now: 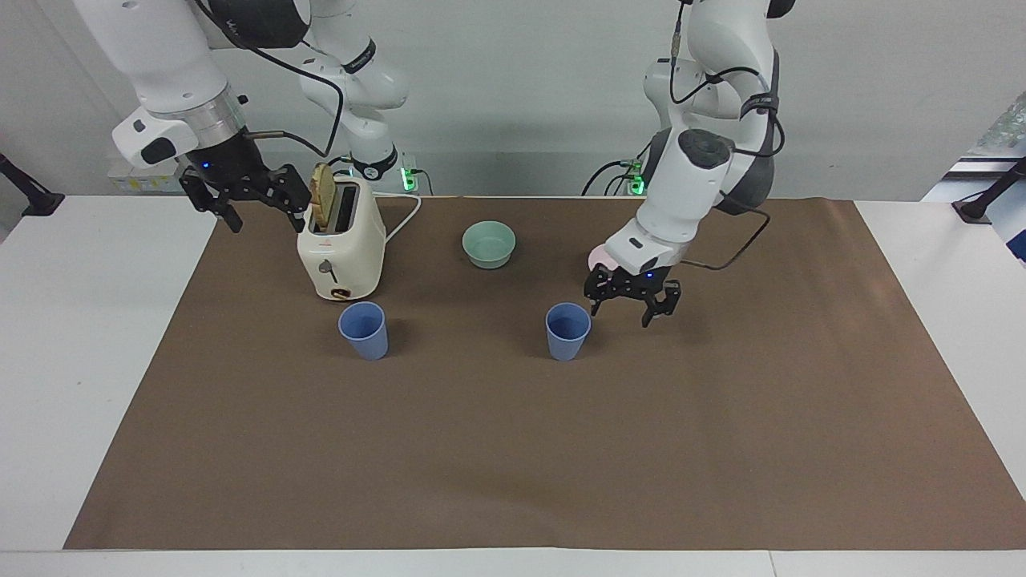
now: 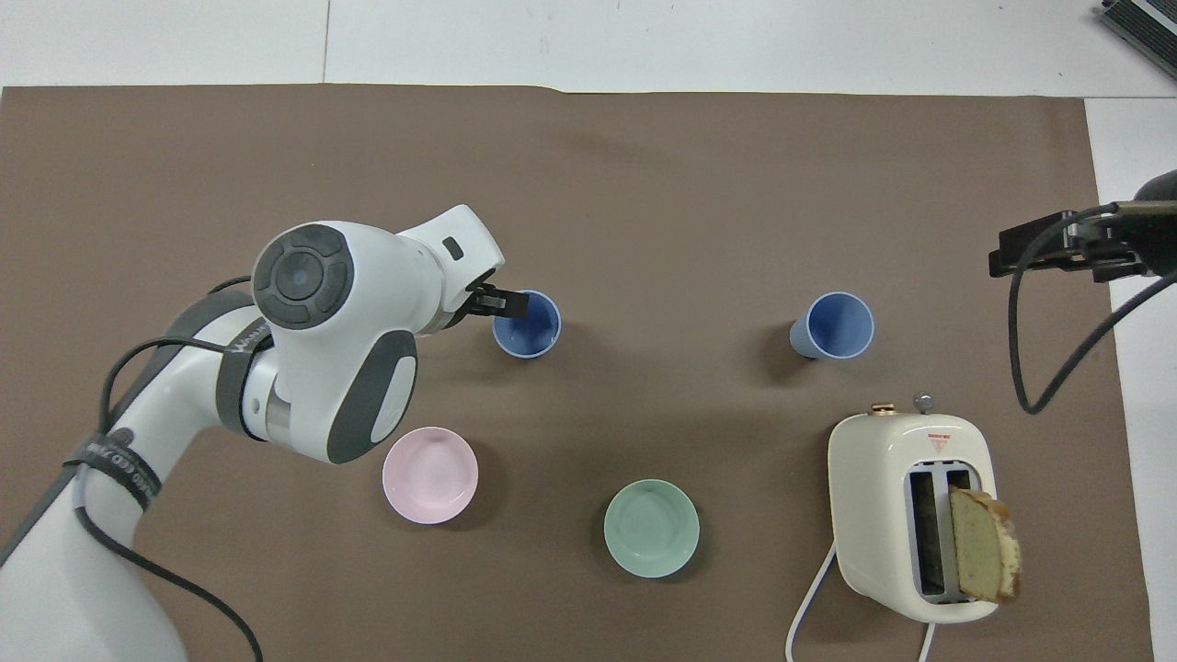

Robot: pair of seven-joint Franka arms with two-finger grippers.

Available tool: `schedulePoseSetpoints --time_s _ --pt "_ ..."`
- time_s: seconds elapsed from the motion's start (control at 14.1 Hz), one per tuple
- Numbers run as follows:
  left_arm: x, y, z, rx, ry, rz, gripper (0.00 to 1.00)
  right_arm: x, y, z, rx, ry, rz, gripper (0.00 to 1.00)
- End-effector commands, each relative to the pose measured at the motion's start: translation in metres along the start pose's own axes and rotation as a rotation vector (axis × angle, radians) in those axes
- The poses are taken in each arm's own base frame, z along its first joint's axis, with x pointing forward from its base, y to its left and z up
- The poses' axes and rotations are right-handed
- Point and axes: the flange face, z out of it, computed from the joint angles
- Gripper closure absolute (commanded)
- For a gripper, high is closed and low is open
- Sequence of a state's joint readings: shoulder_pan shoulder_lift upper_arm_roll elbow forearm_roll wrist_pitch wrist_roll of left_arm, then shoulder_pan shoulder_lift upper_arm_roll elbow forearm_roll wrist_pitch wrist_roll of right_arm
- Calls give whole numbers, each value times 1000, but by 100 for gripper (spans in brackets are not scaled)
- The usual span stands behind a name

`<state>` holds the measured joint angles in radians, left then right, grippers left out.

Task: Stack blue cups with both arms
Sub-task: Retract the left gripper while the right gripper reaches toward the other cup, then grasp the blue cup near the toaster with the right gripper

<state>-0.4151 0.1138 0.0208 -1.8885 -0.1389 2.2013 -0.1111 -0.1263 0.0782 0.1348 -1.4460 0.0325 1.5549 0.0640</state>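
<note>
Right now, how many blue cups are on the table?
2. One blue cup stands upright beside the open left gripper; the other blue cup stands in front of the toaster. Neither is stacked.

Two identical periwinkle-blue plastic cups, tapered and without handles, stand upright and open-mouthed on the brown mat, well apart and level with each other. One cup (image 1: 568, 331) (image 2: 526, 324) sits near the middle of the table, empty and free of any grip. The other cup (image 1: 363, 329) (image 2: 833, 326) stands toward the right arm's end, also empty. They are not stacked; each rests on its own narrow base
</note>
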Motion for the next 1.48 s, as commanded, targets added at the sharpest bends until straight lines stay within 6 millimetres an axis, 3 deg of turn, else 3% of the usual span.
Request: schedulePoseSetpoints --time_s 0.0,0.14,0.35,0.42,0.71,0.92,1.06,1.2,1.41 --pt "-12 -48 -55 14 -13 29 0 -4 2 -1 15 19 -8 0" --pt "-8 -87 -90 32 -16 2 0 -7 2 0 8 13 -14 0" --pt "3 -126 -148 117 -26 7 0 -13 5 21 2 11 -6 0" --pt "7 -136 -165 121 -16 1 0 -13 10 36 1 -9 2 0" --pt "10 -166 -200 126 -64 -30 0 1 22 103 4 13 25 0" --pt "5 -184 -211 131 -79 -35 0 20 21 175 22 -48 36 0" --pt "0 -185 -208 127 -92 -32 0 27 18 209 28 -28 0 0" --pt "-3 -187 -210 129 -94 -34 0 26 -7 235 30 -27 -30 0" --pt "-22 -187 -203 125 -133 -40 0 15 -7 263 28 -69 -33 0"
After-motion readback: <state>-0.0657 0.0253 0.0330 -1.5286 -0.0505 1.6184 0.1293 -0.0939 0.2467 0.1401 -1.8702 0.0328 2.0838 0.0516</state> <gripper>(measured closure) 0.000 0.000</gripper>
